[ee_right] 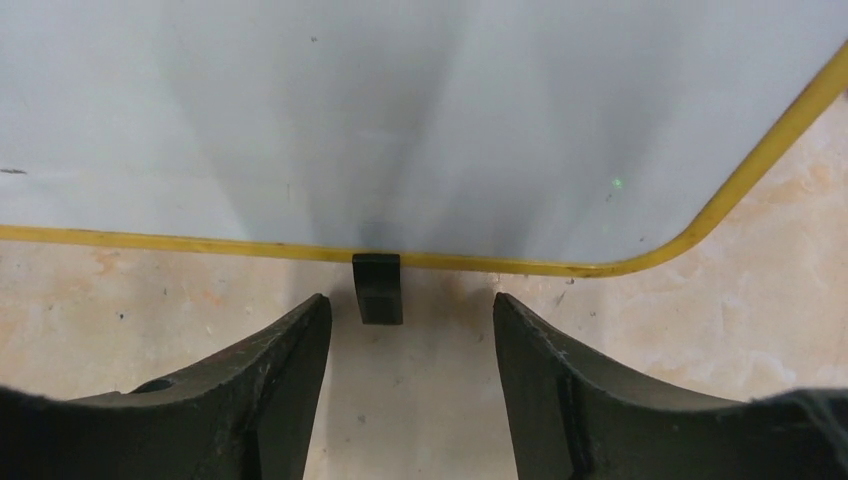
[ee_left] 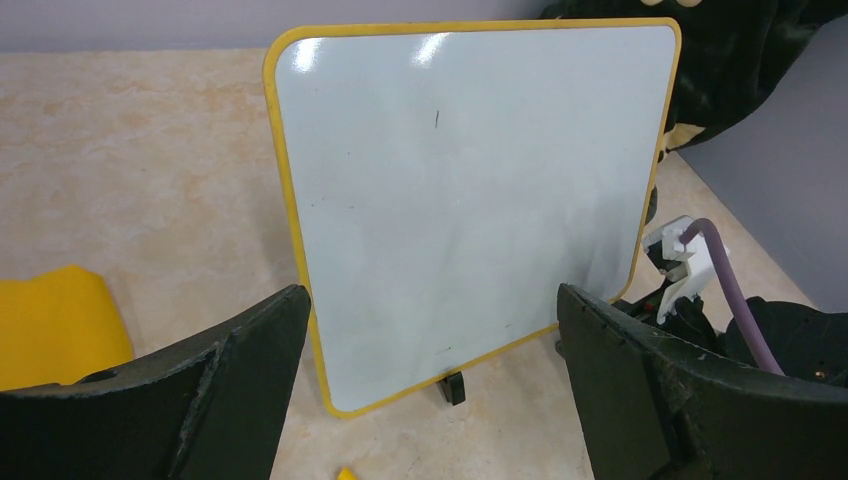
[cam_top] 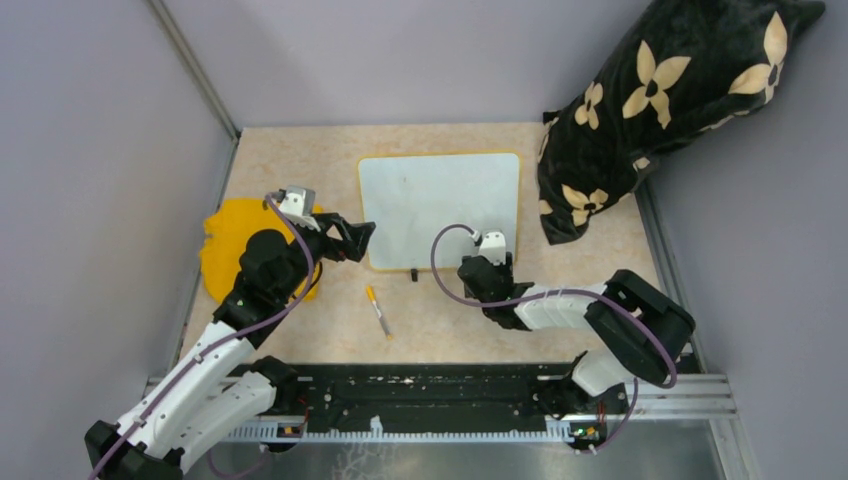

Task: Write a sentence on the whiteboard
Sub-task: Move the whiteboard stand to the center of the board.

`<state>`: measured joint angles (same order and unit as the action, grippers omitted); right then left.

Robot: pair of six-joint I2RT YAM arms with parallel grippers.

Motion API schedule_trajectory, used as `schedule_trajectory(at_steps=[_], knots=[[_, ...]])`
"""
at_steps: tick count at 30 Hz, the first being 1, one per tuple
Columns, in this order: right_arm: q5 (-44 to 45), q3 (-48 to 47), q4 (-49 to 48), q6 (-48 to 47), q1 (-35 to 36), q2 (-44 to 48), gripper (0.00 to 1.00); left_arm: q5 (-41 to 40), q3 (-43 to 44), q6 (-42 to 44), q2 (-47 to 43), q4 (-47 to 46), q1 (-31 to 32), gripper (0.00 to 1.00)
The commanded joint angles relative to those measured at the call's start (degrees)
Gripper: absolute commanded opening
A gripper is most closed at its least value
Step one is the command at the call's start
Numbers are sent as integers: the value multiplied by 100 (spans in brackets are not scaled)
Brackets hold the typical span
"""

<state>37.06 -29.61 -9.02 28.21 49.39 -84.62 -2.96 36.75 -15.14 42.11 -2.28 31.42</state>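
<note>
The whiteboard [cam_top: 440, 205] stands on the beige table, white with a thin yellow rim. No sentence is in view on its face [ee_left: 460, 200], only a few tiny dark specks. My left gripper [cam_top: 352, 240] hovers by the board's left side, wide open [ee_left: 430, 295] and holding nothing. My right gripper [cam_top: 493, 258] sits at the board's bottom edge close to the right corner. It is open [ee_right: 410, 300], its fingers apart on either side of a small black foot [ee_right: 378, 290] without touching it. An orange-capped marker [cam_top: 378, 310] lies loose on the table between the arms.
A yellow cloth [cam_top: 235, 245] lies left of the left gripper. A black pillow with cream flowers [cam_top: 660, 100] leans in the far right corner, close to the board's right edge. Grey walls close in the table on three sides.
</note>
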Motion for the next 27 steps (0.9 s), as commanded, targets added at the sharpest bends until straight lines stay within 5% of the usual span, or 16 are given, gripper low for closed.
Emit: schedule_trajectory(at_steps=[1,12,22,27], knots=[[-187,244,86,38,62,312,62,31,-42,51,-5,-175,20,99],[-895,579,390,-33,107,1431,74,7,-28,72,-56,-163,22,99],[-936,250,1287,-560,634,3842,74,-85,-28,114,-228,-150,17,99],[-739,-291,1132,-1080,1034,3970,74,-208,-30,137,-221,-125,22,99]])
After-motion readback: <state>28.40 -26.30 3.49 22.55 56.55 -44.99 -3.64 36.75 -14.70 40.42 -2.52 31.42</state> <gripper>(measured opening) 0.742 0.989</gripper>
